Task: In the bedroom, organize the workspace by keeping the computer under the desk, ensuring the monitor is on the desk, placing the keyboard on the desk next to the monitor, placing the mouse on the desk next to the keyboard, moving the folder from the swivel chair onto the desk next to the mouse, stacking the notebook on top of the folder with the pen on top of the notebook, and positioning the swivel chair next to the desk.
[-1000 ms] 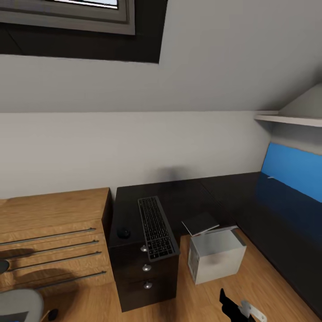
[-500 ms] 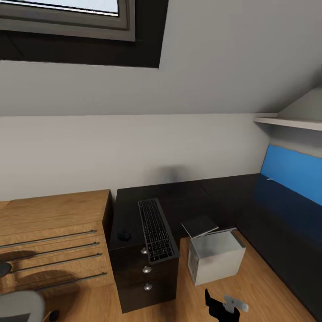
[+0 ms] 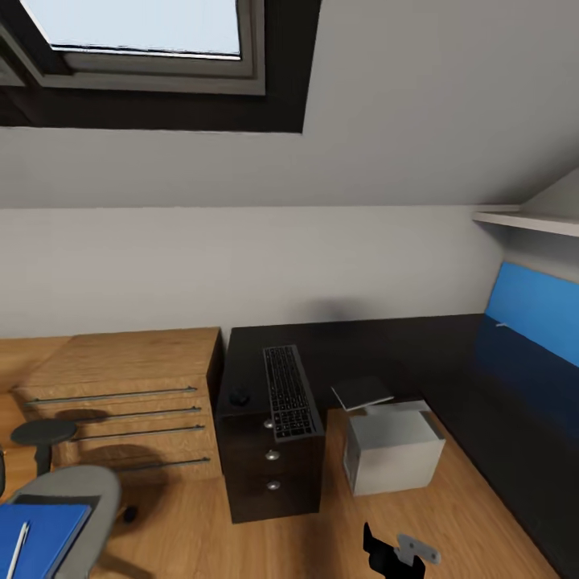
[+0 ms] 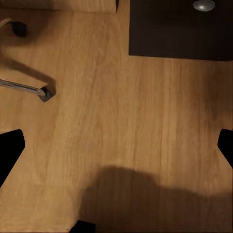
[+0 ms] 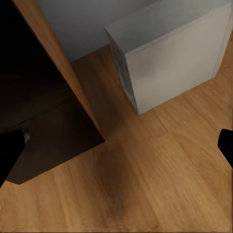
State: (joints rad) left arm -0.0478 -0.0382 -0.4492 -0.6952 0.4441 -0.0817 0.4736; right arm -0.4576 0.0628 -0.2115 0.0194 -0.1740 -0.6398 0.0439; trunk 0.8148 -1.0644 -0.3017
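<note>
Desk partly set; both grippers open and empty over the floor.

We see the keyboard (image 3: 289,392) and mouse (image 3: 239,396) on the desk (image 3: 354,346) near its left edge, computer (image 3: 394,449) below; folder (image 3: 44,539) and pen (image 3: 18,549) on the chair (image 3: 76,490) remain.

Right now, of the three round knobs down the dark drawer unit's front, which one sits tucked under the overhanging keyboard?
The top knob: the keyboard juts past the desk edge right above it. The middle knob and bottom knob sit lower, fully exposed.
</note>
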